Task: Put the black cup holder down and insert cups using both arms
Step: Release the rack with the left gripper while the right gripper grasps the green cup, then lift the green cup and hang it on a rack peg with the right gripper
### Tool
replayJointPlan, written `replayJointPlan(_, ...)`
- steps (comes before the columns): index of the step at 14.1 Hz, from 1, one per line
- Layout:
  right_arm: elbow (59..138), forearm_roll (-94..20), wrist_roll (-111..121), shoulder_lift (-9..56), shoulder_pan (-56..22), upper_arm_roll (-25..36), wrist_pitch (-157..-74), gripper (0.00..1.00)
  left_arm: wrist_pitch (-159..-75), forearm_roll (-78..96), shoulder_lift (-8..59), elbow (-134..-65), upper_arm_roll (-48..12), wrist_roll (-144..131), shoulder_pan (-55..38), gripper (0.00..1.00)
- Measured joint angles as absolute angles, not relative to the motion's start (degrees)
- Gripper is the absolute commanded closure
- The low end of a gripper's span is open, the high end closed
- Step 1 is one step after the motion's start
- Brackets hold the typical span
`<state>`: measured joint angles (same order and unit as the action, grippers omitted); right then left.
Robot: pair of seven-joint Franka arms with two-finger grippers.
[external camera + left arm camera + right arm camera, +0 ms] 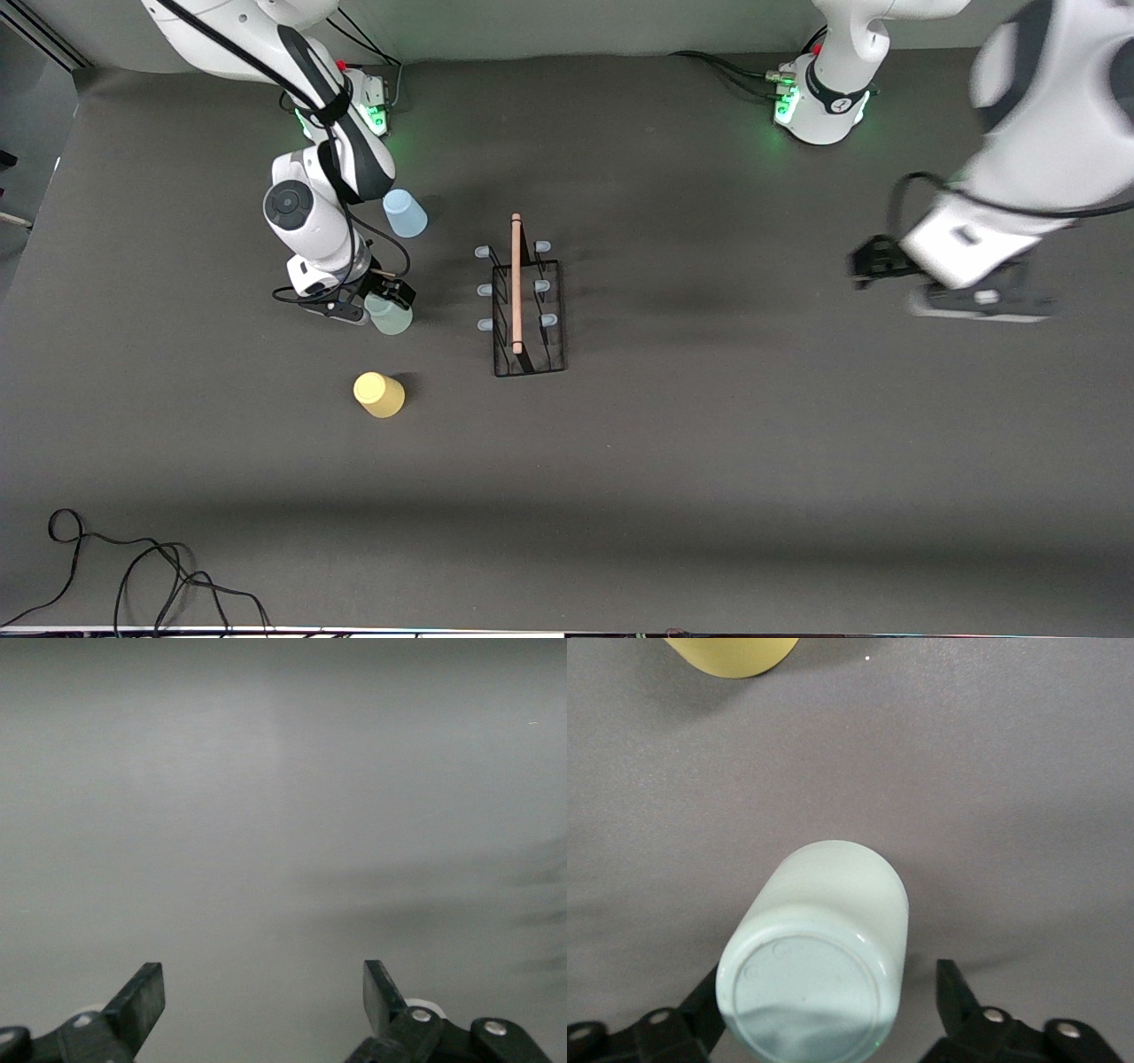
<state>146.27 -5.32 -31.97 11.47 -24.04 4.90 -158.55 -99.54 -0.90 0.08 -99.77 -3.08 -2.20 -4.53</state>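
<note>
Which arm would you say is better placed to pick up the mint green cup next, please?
Right. The right gripper already straddles the mint green cup, jaws not yet shut on it. The left gripper hangs open over bare table toward its own end.

Front view: taken from high above the tabletop (673,496), facing both arm bases along the top edge, wide enough to take in the black cup holder (524,306) and all three cups. Left wrist view: mounted on the wrist, aimed past two spread black fingers (142,997) at bare grey surface only. Right wrist view: mounted likewise, set very close over the mint green cup (819,952) between its fingers (957,997), with an edge of the yellow cup (731,654) at the frame border. Shared between front and right wrist views: mint green cup (390,315), yellow cup (379,394), surrounding tabletop.
</note>
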Motion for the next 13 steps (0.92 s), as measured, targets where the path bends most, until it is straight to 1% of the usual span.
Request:
replayJointPlan(1,146.21,-5.34,-31.97,11.44,-24.04,4.91,-158.55,1.00,-99.55,-0.91,-0.68,-100.31,-3.06,1.23,-1.81,0.00)
replayJointPlan(4,145.95,-5.41,-32.03,10.65,-24.05,4.94,-158.46,1.00,-99.63,-0.92,-1.26,-100.73,-3.06,7.79,4.47,0.00)
replayJointPlan(6,145.46,-5.45,-32.04,9.09,-24.05,4.95,-156.59,1.00,-99.75,-0.92,-1.26,-100.75,-3.08,8.24,5.68,0.00)
replayJointPlan(8,144.04,-5.45,-32.04,5.50,-24.05,4.95,-150.52,1.00,-99.98,-0.91,-1.26,-100.63,-3.45,8.24,5.68,0.00)
replayJointPlan(11,141.14,-5.51,-33.73,-2.36,-24.08,4.94,-138.24,1.00,-99.99,-0.91,-1.27,-100.26,-4.00,8.24,5.64,0.00)
replayJointPlan(13,139.58,-5.54,-37.87,-6.80,-25.43,4.89,-132.03,1.00,-99.88,-0.91,-1.27,-99.97,-4.29,8.24,5.59,0.00)
